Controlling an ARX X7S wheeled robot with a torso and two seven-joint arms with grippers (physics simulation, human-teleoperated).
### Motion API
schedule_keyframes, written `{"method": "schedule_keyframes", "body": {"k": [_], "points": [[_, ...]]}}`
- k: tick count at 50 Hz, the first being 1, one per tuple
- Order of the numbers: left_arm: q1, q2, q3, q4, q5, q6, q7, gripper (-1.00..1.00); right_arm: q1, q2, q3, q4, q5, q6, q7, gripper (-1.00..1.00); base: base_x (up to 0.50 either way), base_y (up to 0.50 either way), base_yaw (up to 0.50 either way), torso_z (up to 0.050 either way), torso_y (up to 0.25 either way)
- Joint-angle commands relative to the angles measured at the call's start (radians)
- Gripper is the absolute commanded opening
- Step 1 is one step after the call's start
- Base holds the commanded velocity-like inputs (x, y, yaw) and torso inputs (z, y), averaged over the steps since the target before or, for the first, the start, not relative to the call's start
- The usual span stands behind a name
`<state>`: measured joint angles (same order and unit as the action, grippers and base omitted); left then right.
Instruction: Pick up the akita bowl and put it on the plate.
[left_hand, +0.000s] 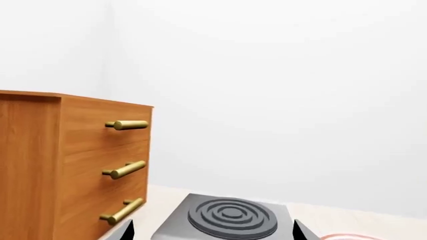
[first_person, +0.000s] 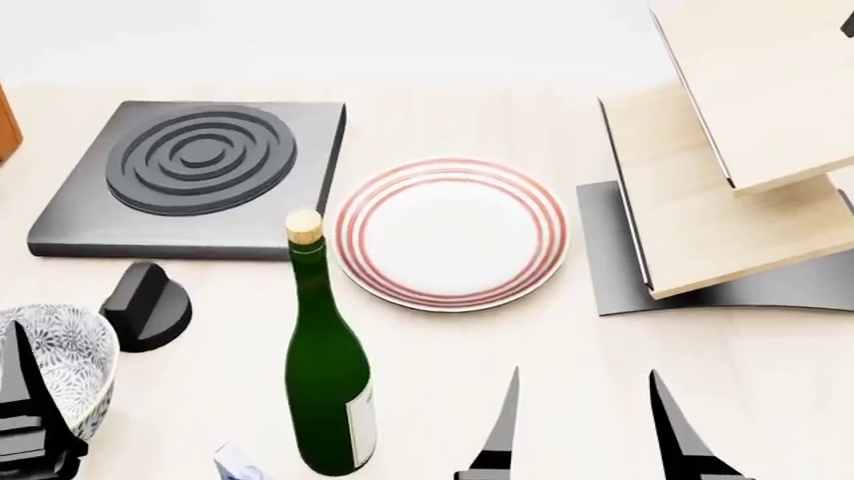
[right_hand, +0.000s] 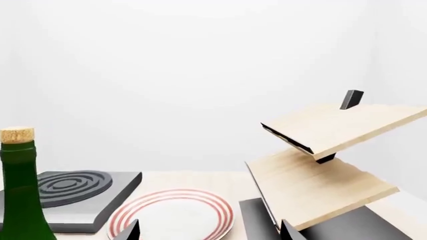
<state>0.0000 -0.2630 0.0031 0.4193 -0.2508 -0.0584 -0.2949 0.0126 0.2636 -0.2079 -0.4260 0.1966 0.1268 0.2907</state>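
Two dark grippers sit low at the near edge of the pale wooden table (first_person: 441, 400). The right gripper (first_person: 587, 425) shows two thin black fingers, pointed like blades, spread well apart with nothing between them. The left gripper (first_person: 27, 410) is a blocky black shape at the near left corner, partly cut off by the frame; it overlaps the near side of the akita bowl (first_person: 67, 350), but I cannot tell whether it is closed on the rim or merely in front of it.

That bowl is deep and round, glossy ceramic, white under a dense grey-blue leaf pattern with a pale rim. It is well apart from the plate (first_person: 451, 232), which lies flat near the table's middle: a smooth white disc ringed with several thin red circles.

Just left of the plate is a matte dark grey square burner (first_person: 194, 175) with raised concentric rings. A shiny green glass bottle (first_person: 327, 390) with a cork stopper stands upright in front of the plate. A small black knob (first_person: 144, 305) rests beside the bowl. To the right stands a tiered light-wood shelf (first_person: 727, 150) on a dark curved base. A wooden drawer cabinet (left_hand: 73, 165) with brass bar handles stands by the burner.
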Motion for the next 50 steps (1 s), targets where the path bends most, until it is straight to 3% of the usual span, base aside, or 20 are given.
{"method": "schedule_keyframes", "body": {"k": [1, 50], "points": [[0.001, -0.005, 0.003, 0.002, -0.003, -0.001, -0.005, 1.0, 0.001, 0.005, -0.003, -0.001, 0.005, -0.001, 0.004, 1.0, 0.1, 0.0, 0.0, 0.0, 0.0], [0.006, -0.02, 0.016, -0.006, -0.011, 0.016, -0.022, 1.0, -0.001, 0.022, -0.027, 0.003, 0.01, -0.023, 0.017, 1.0, 0.17, 0.0, 0.0, 0.0, 0.0]]}}
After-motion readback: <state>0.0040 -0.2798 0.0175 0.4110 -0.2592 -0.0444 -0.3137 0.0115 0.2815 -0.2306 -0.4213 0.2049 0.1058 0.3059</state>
